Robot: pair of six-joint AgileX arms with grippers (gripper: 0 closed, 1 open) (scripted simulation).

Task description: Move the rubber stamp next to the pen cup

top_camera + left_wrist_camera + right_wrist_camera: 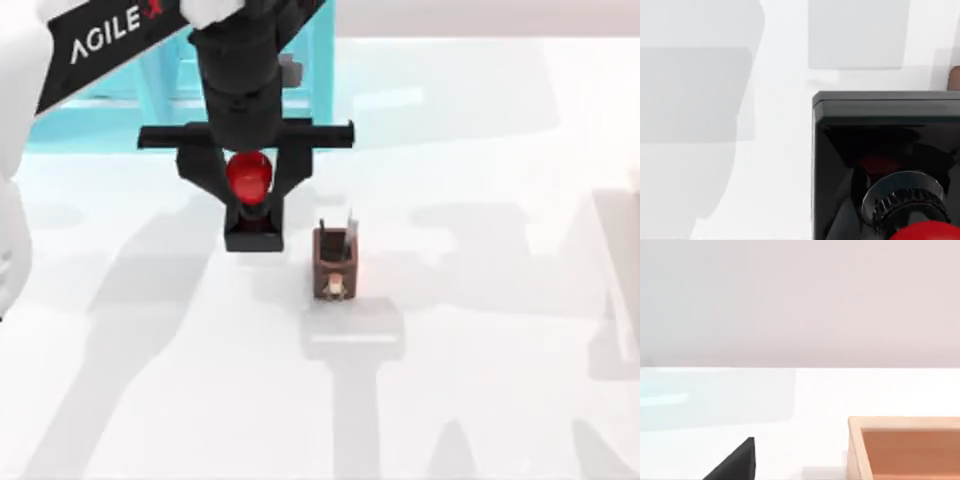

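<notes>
The rubber stamp's glossy red knob (248, 177) sits between the fingers of my left gripper (250, 190), which reaches down from the top of the table and is shut on the stamp. The stamp's black square base (253, 234) shows just below the fingers, low over the white table. The pen cup (335, 268), brown and square with pens sticking out, stands just to the right of the base with a small gap between them. In the left wrist view the stamp's black base (880, 115) and red knob (927, 232) are very close. A black wedge (735, 462) of my right gripper shows in the right wrist view.
A translucent teal structure (150, 85) stands at the back left behind the left arm. A pale wooden box rim (855, 450) lies close in the right wrist view. The white tabletop (480, 380) stretches open in front and to the right of the cup.
</notes>
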